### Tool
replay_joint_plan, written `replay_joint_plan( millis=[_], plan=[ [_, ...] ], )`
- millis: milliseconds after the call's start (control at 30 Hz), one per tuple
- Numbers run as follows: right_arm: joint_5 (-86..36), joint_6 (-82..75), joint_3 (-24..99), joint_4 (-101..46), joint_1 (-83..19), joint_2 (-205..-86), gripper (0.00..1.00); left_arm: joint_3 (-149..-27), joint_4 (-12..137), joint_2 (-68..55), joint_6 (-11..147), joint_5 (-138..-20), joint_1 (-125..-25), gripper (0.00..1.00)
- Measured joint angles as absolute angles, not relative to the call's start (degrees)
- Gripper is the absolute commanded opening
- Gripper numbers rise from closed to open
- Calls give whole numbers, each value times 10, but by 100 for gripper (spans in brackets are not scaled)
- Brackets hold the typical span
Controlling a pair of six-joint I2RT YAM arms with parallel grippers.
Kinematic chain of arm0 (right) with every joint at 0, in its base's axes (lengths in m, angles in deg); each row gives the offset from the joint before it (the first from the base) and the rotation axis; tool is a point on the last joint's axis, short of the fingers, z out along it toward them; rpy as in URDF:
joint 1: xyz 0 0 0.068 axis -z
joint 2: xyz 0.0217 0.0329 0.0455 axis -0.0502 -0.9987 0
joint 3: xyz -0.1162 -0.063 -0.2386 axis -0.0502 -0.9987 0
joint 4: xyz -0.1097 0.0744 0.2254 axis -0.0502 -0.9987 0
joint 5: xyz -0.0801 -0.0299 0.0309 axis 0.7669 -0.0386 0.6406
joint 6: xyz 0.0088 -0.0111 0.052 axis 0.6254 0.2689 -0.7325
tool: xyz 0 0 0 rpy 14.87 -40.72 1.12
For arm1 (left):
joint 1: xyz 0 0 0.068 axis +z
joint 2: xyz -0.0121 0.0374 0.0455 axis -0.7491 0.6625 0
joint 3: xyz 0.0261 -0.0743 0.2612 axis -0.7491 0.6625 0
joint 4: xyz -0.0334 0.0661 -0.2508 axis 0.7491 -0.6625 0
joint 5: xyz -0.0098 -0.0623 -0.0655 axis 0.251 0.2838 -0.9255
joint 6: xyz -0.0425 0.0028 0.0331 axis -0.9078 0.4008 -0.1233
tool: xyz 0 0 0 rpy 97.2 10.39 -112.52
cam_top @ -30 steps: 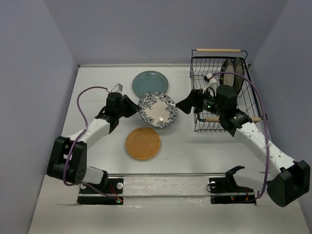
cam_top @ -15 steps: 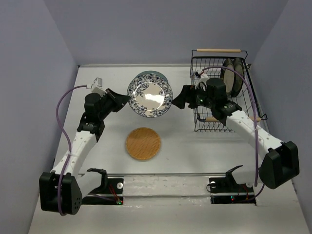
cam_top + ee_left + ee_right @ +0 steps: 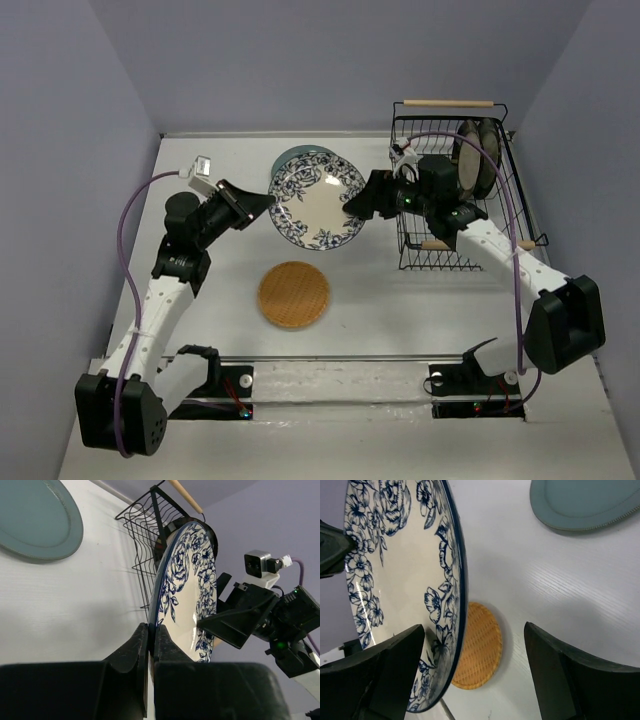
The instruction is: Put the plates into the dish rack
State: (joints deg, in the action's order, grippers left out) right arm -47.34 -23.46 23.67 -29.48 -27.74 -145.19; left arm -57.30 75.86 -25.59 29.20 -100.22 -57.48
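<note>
Your left fingers [image 3: 136,655] pinch the floral plate [image 3: 318,205] by its rim, roughly flat in mid-air, and your right fingers [image 3: 390,665] gape wide around the opposite rim. I'd say it's a handover, so close right before left lets go. Two striped plates [image 3: 478,152] are in the dish rack [image 3: 410,140], with one teal plate [image 3: 35,525] and one woven plate [image 3: 293,294] on the bench [image 3: 400,310].

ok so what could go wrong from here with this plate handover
1. The left gripper pinches the floral plate only at its rim, and the right gripper is open around the opposite edge. Letting go before that one closes would likely drop it onto the teal plate or the table.
2. The rack already holds two plates; swinging this one in could knock them.
</note>
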Motion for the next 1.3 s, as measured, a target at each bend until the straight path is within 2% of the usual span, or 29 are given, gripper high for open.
replay_joint_plan(
  millis=[100, 133, 233, 267, 300, 367, 400, 600, 767, 1000, 1167, 1300],
  plan=[
    [-501, -256, 234, -259, -277, -1452, 58, -580, 759, -261, 287, -1013, -575, 6],
    [-515, -269, 230, -238, -277, -1451, 40, -581, 760, -262, 286, -1016, -575, 6],
    [-541, -294, 221, -203, -277, -1449, 7, -582, 765, -264, 286, -1023, -575, 8],
    [-549, -317, 218, -198, -276, -1448, 7, -582, 760, -264, 290, -1021, -574, 15],
    [-557, -333, 216, -185, -271, -1445, 7, -582, 758, -263, 294, -1024, -568, 32],
    [-563, -346, 215, -179, -272, -1438, 7, -582, 770, -264, 292, -1033, -567, 51],
    [-561, -346, 212, -174, -272, -1433, 7, -584, 772, -265, 292, -1042, -567, 67],
    [-501, -321, 212, -237, -259, -1386, 7, -639, 692, -293, 373, -1041, -575, 99],
    [-381, -260, 281, -353, -209, -1362, 7, -663, 606, -361, 475, -991, -576, 99],
    [-81, -116, 403, -429, -170, -1366, 7, -582, 558, -445, 553, -911, -609, 99],
    [77, -2, 455, -432, -164, -1414, 7, -541, 540, -456, 581, -870, -632, 99],
    [137, 57, 478, -432, -150, -1480, 7, -541, 537, -451, 591, -856, -647, 99]
  ],
)
